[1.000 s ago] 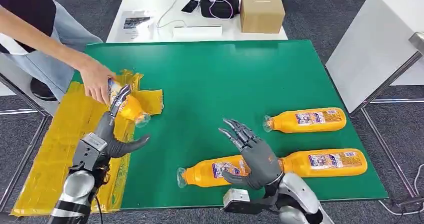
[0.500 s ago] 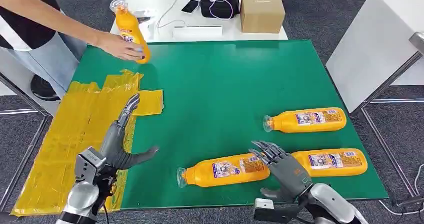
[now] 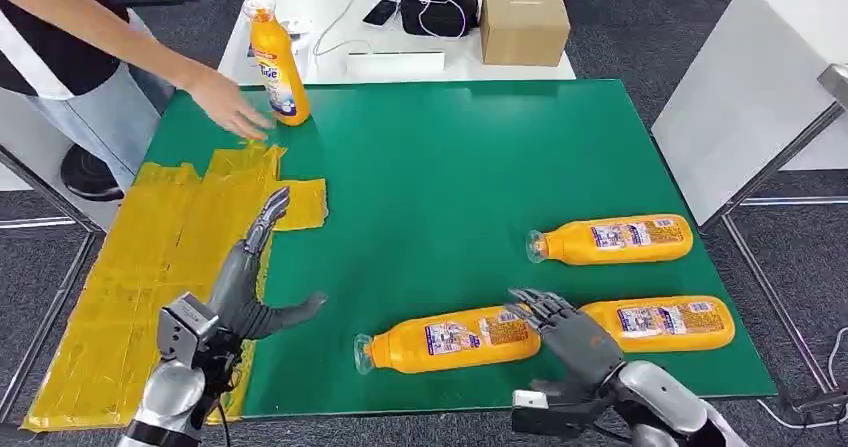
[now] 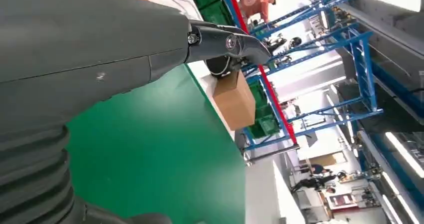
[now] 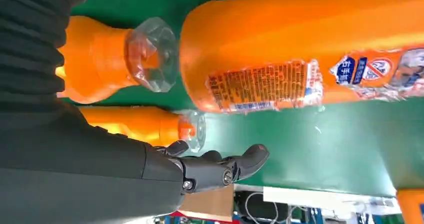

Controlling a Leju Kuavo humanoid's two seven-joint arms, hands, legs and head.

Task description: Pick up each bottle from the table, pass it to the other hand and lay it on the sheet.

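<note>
left hand (image 3: 245,292) hovers spread wide and empty over the yellow sheet (image 3: 150,267); right hand (image 3: 570,335), fingers apart, hovers beside the nearest bottle (image 3: 450,339).

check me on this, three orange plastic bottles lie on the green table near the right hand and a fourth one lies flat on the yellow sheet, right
Not quite. The fourth orange plastic bottle is not lying on the yellow sheet; it stands upright on the far left corner of the green table, beside a person's hand. The head view shows this. The other three orange plastic bottles do lie near the right hand.
</note>
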